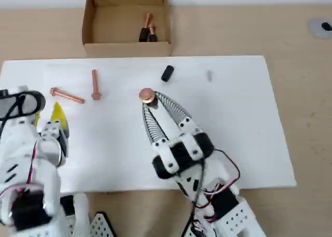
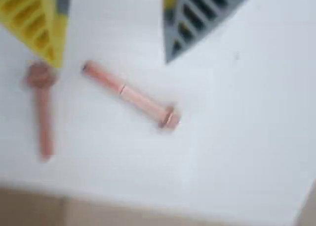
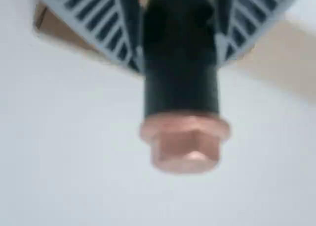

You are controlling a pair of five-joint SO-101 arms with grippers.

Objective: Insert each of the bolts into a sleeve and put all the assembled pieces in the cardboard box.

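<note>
My right gripper (image 1: 149,101) is at the middle of the white mat (image 1: 244,138), shut on a black sleeve (image 3: 180,72) with a copper bolt in it; the bolt's head (image 1: 147,95) sticks out past the fingertips. Two bare copper bolts lie at the mat's left: one slanted (image 1: 67,96) (image 2: 131,95), one pointing away from me (image 1: 95,84) (image 2: 42,107). My left gripper (image 2: 112,58) hovers open just short of them, its yellow finger (image 1: 58,115) showing. A loose black sleeve (image 1: 167,73) lies near the mat's far edge. The cardboard box (image 1: 92,24) behind holds assembled pieces (image 1: 147,29).
The mat's right half is bare apart from a small grey mark (image 1: 209,76). A grey object (image 1: 321,27) sits on the wooden table at the far right. The arm bases take up the near edge.
</note>
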